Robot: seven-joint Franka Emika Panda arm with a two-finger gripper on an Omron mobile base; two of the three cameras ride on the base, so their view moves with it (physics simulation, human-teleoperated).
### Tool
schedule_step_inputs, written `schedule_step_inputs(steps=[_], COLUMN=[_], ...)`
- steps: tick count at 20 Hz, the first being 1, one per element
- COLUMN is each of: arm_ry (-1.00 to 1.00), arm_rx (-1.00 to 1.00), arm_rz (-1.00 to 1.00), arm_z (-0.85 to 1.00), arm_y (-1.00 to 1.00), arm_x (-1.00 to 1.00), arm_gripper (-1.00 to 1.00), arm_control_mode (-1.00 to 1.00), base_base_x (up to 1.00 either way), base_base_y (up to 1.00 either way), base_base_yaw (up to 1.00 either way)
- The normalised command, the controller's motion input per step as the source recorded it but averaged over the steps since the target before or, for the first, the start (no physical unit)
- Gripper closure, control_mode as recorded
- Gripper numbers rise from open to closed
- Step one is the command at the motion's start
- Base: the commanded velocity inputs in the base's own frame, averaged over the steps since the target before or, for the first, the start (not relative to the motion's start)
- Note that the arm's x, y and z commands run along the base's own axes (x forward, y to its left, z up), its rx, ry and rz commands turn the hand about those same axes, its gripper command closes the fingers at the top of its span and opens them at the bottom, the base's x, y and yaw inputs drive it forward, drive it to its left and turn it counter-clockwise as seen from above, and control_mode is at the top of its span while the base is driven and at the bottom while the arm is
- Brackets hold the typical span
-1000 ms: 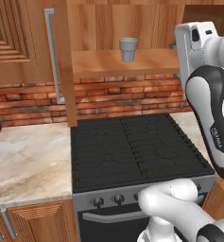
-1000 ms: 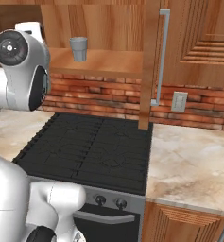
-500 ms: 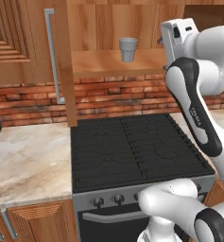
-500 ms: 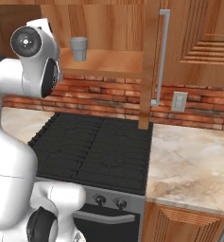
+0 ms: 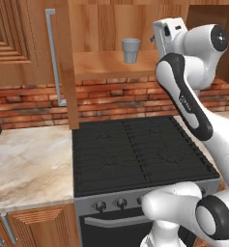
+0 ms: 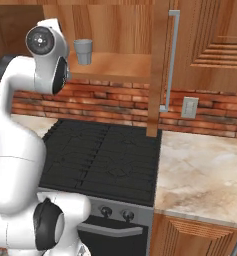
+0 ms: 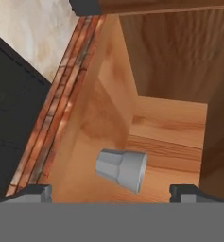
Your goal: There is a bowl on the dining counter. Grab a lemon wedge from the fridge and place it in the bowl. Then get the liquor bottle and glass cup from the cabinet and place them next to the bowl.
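In the left base view the white arm has swung across from the right edge toward the open wooden cabinet, and its hand now sits at shelf height, just right of the small grey faceted glass cup (image 5: pixel 131 49). The cup stands upright on the wooden cabinet shelf (image 5: pixel 101 65), above the black gas stove (image 5: pixel 135 152) and the red brick backsplash (image 5: pixel 111 99). The beige marble bench (image 5: pixel 26 164) lies to the stove's left. This swing reads as the approach for the cup, so the cabinet part of the task appears to be in hand.

In the right base view the arm's upper joint has moved up and inward compared with a second ago, and now stands just left of the cup (image 6: pixel 83 51), partly in front of the shelf (image 6: pixel 120 65). The cabinet door's grey handle (image 6: pixel 171 60) is unchanged.

In the hand view the pincer (image 7: pixel 111 191) is spread wide, its dark fingertips (image 7: pixel 35 191) apart at the bottom edge, holding nothing. The cup (image 7: pixel 122 168) lies between them but apart, not yet touched. The view is rolled, so the cup looks tipped sideways. No liquor bottle can be made out on the shelf.
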Motion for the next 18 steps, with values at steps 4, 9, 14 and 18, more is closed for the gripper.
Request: schedule_step_inputs(steps=[4, 9, 14, 18], arm_ry=[0.0, 0.0, 0.0, 0.0], arm_rx=[0.0, 0.0, 0.0, 0.0], arm_rz=[0.0, 0.0, 0.0, 0.0], arm_z=[0.0, 0.0, 0.0, 0.0], arm_y=[0.18, 0.15, 0.05, 0.02], arm_x=[0.48, 0.54, 0.52, 0.49], arm_gripper=[-1.0, -1.0, -1.0, -1.0], arm_control_mode=[-1.0, -1.0, -1.0, -1.0], base_base_x=[0.0, 0.0, 0.0, 0.0], base_base_y=[0.0, 0.0, 0.0, 0.0], base_base_yaw=[0.0, 0.0, 0.0, 0.0])
